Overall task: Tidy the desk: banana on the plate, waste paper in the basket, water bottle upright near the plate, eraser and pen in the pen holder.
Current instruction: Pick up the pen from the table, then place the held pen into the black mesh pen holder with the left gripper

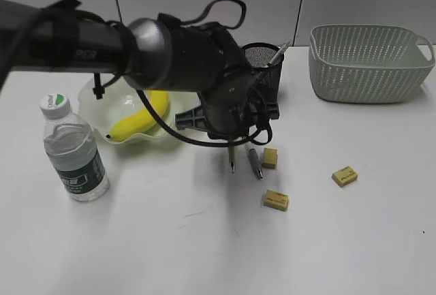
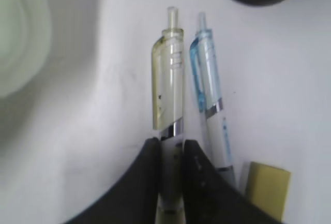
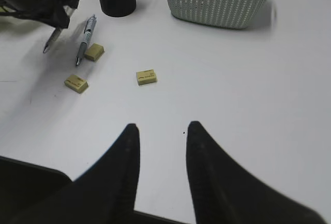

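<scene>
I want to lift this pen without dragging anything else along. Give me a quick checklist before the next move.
1. Left pincer around the yellow-clip pen: ok, fingers on both sides of the barrel.
2. Blue-clip pen outside the grip: ok, it lies just beside.
3. Nearest eraser clear of the fingers: cannot tell, very close.
4. Pen holder upright and reachable: ok, already holding one pen.
5. Right pincer out of the way: ok, open over bare desk.
</scene>
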`<control>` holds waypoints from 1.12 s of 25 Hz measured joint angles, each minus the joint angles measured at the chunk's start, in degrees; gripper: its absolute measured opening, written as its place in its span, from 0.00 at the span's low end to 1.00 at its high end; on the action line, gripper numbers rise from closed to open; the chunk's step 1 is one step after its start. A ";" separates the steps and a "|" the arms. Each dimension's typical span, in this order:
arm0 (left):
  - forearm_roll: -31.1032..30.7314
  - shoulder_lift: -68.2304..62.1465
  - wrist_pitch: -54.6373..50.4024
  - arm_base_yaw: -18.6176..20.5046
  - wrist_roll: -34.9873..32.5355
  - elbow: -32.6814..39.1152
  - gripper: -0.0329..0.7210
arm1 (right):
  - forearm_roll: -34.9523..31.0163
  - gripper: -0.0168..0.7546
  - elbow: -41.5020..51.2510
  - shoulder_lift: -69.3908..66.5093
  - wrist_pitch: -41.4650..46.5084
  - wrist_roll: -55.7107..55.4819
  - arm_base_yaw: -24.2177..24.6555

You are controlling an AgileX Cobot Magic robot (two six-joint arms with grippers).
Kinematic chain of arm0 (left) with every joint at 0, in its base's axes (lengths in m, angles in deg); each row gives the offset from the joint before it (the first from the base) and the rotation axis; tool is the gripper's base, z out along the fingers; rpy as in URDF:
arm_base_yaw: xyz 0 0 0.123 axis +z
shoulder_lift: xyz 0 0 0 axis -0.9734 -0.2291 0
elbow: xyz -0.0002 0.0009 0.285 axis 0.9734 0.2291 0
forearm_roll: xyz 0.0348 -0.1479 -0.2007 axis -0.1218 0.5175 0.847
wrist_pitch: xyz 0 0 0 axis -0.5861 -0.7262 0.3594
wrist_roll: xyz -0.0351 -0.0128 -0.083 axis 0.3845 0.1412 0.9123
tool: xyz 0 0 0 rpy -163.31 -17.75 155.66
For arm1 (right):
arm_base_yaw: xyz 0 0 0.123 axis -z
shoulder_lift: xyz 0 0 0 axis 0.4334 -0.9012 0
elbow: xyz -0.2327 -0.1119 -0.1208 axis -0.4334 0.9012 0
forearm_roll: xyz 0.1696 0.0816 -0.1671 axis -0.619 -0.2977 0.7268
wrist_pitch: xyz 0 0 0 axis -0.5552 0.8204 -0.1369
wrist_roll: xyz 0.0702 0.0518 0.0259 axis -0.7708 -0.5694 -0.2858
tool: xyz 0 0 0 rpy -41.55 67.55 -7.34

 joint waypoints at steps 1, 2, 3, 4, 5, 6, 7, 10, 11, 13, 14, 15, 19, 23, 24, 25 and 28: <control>-0.80 1.41 0.00 0.00 0.00 0.00 0.16 | 0.00 0.35 0.00 0.00 0.00 0.00 0.00; -1.75 2.85 0.00 0.00 0.03 0.00 0.16 | 0.00 0.35 0.00 0.00 0.00 0.00 0.00; -3.16 4.09 0.11 -0.07 0.38 0.00 0.16 | 0.00 0.35 0.00 0.00 0.00 0.00 0.00; -4.46 5.64 0.45 -0.07 0.96 0.02 0.16 | 0.00 0.35 0.00 0.00 0.00 0.00 0.00; -6.68 7.27 1.44 -0.19 1.96 0.07 0.16 | 0.00 0.35 0.00 0.00 0.00 0.00 0.00; -10.09 8.61 3.28 -0.24 3.47 0.07 0.16 | 0.00 0.35 0.00 0.00 0.00 0.00 0.00; -13.89 10.14 5.59 -0.24 5.19 0.07 0.16 | 0.00 0.35 0.00 0.00 0.00 0.00 0.00; -33.22 13.15 19.01 0.37 9.89 0.07 0.16 | 0.00 0.35 0.00 0.00 0.00 0.00 0.00; -38.76 13.34 23.61 1.17 11.20 0.07 0.16 | 0.00 0.35 0.00 0.00 0.00 0.00 0.00; -47.25 12.98 32.63 2.98 12.48 -0.05 0.16 | 0.00 0.35 0.00 0.00 0.00 0.00 0.00; -48.93 12.23 34.67 4.03 12.83 -0.26 0.16 | 0.00 0.35 0.00 0.00 0.00 0.00 0.00; -50.01 11.23 36.05 5.10 12.95 -0.73 0.16 | 0.00 0.35 0.00 0.00 0.00 0.00 0.00; -51.67 6.07 40.41 8.53 13.20 -4.70 0.16 | 0.00 0.35 0.00 0.00 0.00 0.00 0.00; -52.46 0.61 42.54 8.80 13.20 -11.27 0.16 | 0.00 0.35 0.00 0.00 0.00 0.00 0.00; -52.54 -0.50 42.81 8.80 13.20 -12.71 0.16 | 0.00 0.35 0.00 0.00 0.00 0.00 0.00; -52.69 -1.74 42.94 8.80 13.20 -13.86 0.16 | 0.00 0.34 0.00 0.00 0.00 0.00 0.00; -52.84 -5.00 42.88 9.14 13.20 -15.73 0.16 | 0.00 0.33 0.00 0.00 0.00 0.00 0.00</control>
